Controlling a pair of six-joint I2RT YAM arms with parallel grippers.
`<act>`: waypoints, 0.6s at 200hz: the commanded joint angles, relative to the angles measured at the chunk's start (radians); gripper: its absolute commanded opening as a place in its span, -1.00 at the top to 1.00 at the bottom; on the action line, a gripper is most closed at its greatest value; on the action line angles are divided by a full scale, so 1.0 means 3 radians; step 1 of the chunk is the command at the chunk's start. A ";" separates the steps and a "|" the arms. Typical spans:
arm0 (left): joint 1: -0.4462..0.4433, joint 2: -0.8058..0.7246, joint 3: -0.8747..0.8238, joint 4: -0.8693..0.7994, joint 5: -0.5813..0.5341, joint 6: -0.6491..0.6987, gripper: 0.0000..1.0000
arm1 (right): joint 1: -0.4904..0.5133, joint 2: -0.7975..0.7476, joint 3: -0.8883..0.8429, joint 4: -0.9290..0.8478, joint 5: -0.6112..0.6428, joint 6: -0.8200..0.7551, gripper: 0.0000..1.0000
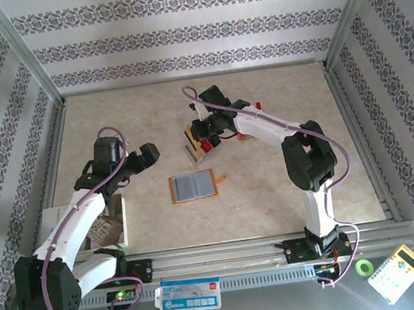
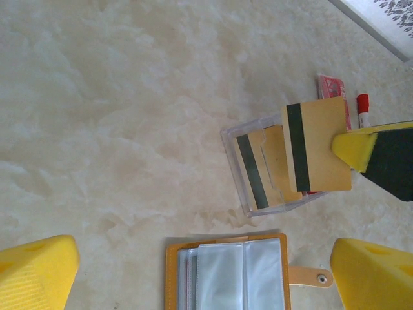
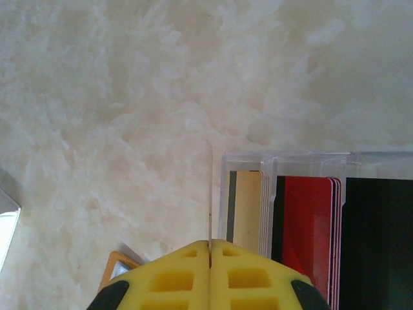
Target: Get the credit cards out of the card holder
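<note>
The card holder [image 1: 193,186] lies open and flat at the table's middle, orange with grey-blue clear pockets [image 2: 235,274] and a tab [image 2: 310,278] on its right edge. My left gripper [image 1: 149,153] hovers open to its left; in the left wrist view the open gripper [image 2: 203,258] has the holder's top edge between its yellow fingers [image 2: 35,271]. My right gripper [image 1: 206,134] is shut on a tan credit card [image 2: 316,145] with a black stripe, held over a clear box [image 2: 258,168]. That credit card [image 3: 210,194] shows edge-on above the shut right gripper [image 3: 210,244].
The clear box [image 3: 284,161] holds tan cards [image 3: 248,206], a red card [image 3: 310,219] and a black one [image 3: 377,239]. A red packet [image 2: 332,87] and a red-capped item [image 2: 362,103] lie to the right of it. A white box [image 1: 113,223] stands by the left arm's base.
</note>
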 commanded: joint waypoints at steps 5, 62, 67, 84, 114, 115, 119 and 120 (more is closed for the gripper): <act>0.0040 -0.0067 0.0065 -0.0059 0.0070 0.0122 -1.00 | 0.0041 0.0063 0.0149 -0.0207 0.0155 -0.0161 1.00; 0.0047 -0.0042 0.0039 -0.0058 0.0169 0.0150 -1.00 | 0.0047 0.0124 0.0193 -0.0374 0.0137 -0.0237 1.00; 0.0046 -0.0041 0.0035 -0.0057 0.0175 0.0146 -0.99 | 0.0046 0.0127 0.0197 -0.0383 0.0132 -0.0241 0.98; 0.0045 -0.0046 0.0024 -0.0019 0.0210 0.0128 -1.00 | 0.0046 0.0164 0.0240 -0.0416 0.0129 -0.0262 0.92; 0.0045 -0.0019 0.0037 0.0063 0.0283 0.0150 -1.00 | 0.0056 0.0252 0.0347 -0.0492 0.0120 -0.0251 0.72; 0.0045 -0.0019 0.0035 0.0070 0.0280 0.0150 -0.99 | 0.0056 0.0250 0.0350 -0.0495 0.0123 -0.0245 0.70; 0.0045 -0.0008 0.0040 0.0076 0.0282 0.0148 -1.00 | 0.0056 0.0257 0.0363 -0.0511 0.0137 -0.0237 0.65; 0.0045 -0.0009 0.0042 0.0078 0.0280 0.0152 -1.00 | 0.0056 0.0258 0.0363 -0.0514 0.0139 -0.0235 0.64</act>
